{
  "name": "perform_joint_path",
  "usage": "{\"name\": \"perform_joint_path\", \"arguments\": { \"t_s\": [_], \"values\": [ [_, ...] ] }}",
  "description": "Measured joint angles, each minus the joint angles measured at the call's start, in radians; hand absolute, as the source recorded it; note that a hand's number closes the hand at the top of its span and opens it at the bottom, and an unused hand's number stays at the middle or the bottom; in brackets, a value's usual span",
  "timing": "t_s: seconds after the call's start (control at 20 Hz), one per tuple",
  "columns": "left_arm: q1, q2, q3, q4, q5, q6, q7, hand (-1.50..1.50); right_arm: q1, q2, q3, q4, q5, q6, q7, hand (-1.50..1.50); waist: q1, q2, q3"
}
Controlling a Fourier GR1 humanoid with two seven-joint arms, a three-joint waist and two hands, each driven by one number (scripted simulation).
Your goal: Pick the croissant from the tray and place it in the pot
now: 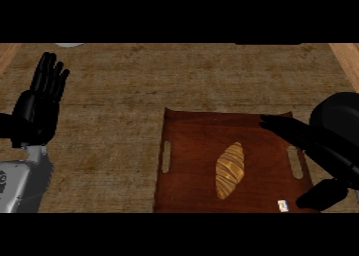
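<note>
A golden-brown croissant (230, 170) lies lengthwise near the middle of a dark reddish wooden tray (188, 165) with slot handles on both sides. My right hand (337, 145) hovers over the tray's right side, fingers stretched out towards the far right corner and thumb hanging near the front right corner. It is open and holds nothing, and sits to the right of the croissant without touching it. My left hand (40, 102) rests open at the left, fingers pointing up. A black pot is partly in view behind my right hand.
The tray stands on a brown woven mat (138, 90) that covers most of the counter. Wooden counter strips (352, 57) show at both far corners. A pale object (70, 45) peeks in at the top left edge.
</note>
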Motion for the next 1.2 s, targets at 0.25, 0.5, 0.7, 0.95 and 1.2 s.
{"name": "perform_joint_path", "arguments": {
  "t_s": [0.25, 0.5, 0.7, 0.95, 1.2],
  "values": [
    [0.014, -0.015, 0.004, -0.013, -0.012, -0.011, 0.002, 0.00, 0.002, 0.084, 0.056, 0.025, 0.081, 0.021, 0.071, -1.50, 0.000, 0.000, 0.001],
    [0.024, -0.022, 0.028, -0.003, -0.017, -0.041, -0.011, 0.00, 0.036, 0.140, 0.075, 0.035, 0.156, 0.029, 0.054, -1.50, -0.001, 0.000, 0.001],
    [0.001, -0.042, 0.030, 0.004, -0.039, -0.025, 0.005, 0.00, 0.023, 0.196, 0.087, 0.089, 0.214, -0.001, 0.009, -1.50, -0.001, 0.001, 0.001],
    [-0.004, -0.045, 0.049, 0.031, -0.044, -0.056, -0.011, 0.00, 0.036, 0.253, 0.104, 0.079, 0.285, -0.015, 0.004, -1.50, -0.002, 0.000, 0.001],
    [0.024, -0.065, 0.046, -0.003, -0.060, -0.054, -0.014, 0.00, 0.016, 0.293, 0.099, 0.146, 0.366, -0.039, 0.020, -1.50, -0.001, 0.000, 0.001]
  ]
}}
